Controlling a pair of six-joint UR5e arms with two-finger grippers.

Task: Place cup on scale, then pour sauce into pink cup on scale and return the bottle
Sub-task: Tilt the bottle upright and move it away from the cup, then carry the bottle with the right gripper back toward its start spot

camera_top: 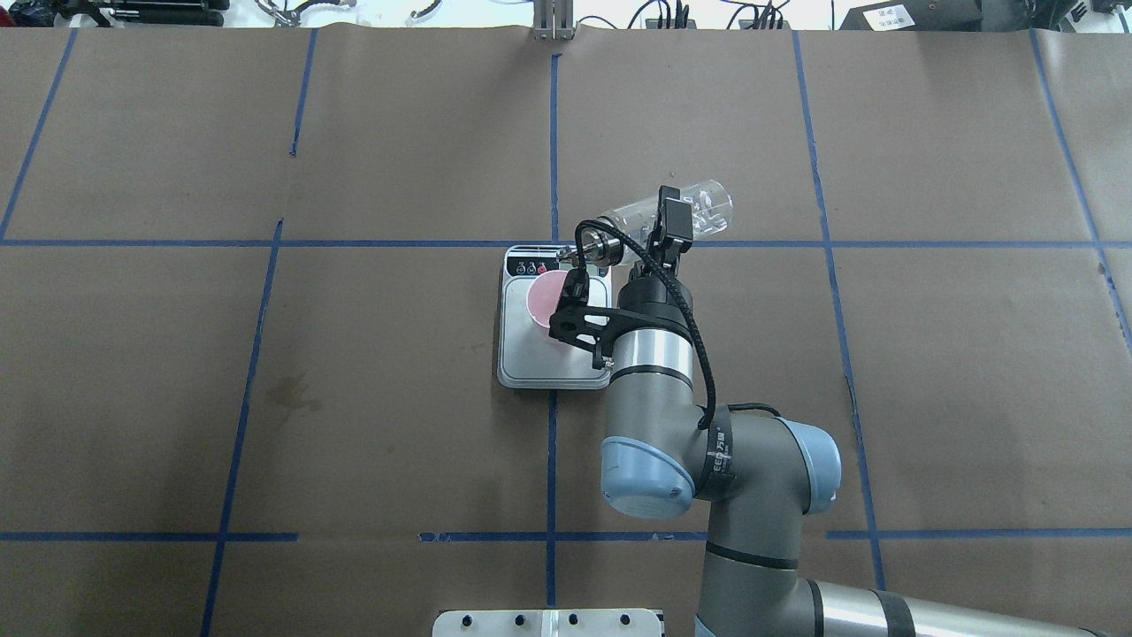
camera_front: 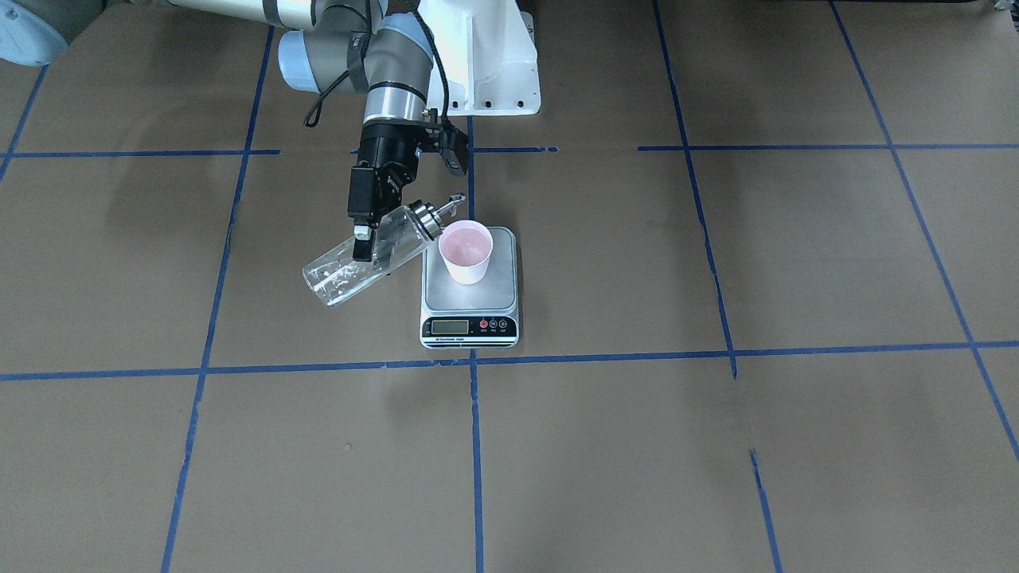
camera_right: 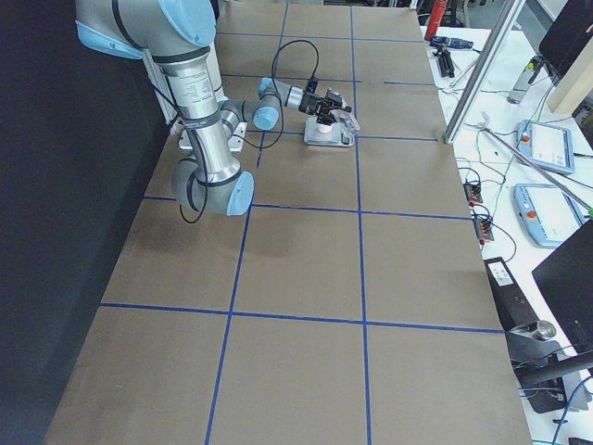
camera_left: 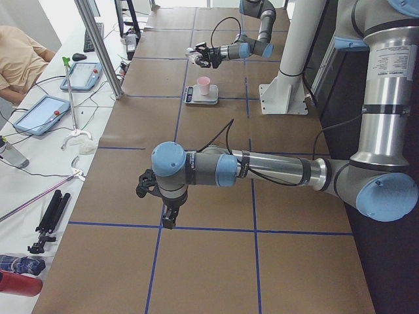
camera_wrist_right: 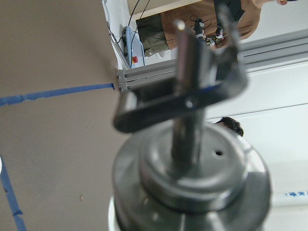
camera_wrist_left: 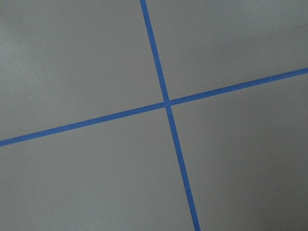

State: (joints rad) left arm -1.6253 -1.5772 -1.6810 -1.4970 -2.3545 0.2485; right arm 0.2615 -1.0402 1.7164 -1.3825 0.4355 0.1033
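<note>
Bottle [camera_front: 334, 278] lay clenched sideways in the right gripper [camera_front: 372, 243], spout just beside the pink cup [camera_front: 466, 253] on the scale [camera_front: 470, 296], lined up for pouring; the left gripper's [camera_left: 167, 217] state couldn't be told.

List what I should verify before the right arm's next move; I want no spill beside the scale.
1. Cup upright on the scale: ok.
2. Right gripper shut on the tilted bottle: ok.
3. Spout over the cup's mouth: cannot tell; it sits near the rim.
4. Bottle's fill: cannot tell; only droplets show.
5. Left gripper far from the scale: ok.
6. Display reading: cannot tell, too small.
</note>
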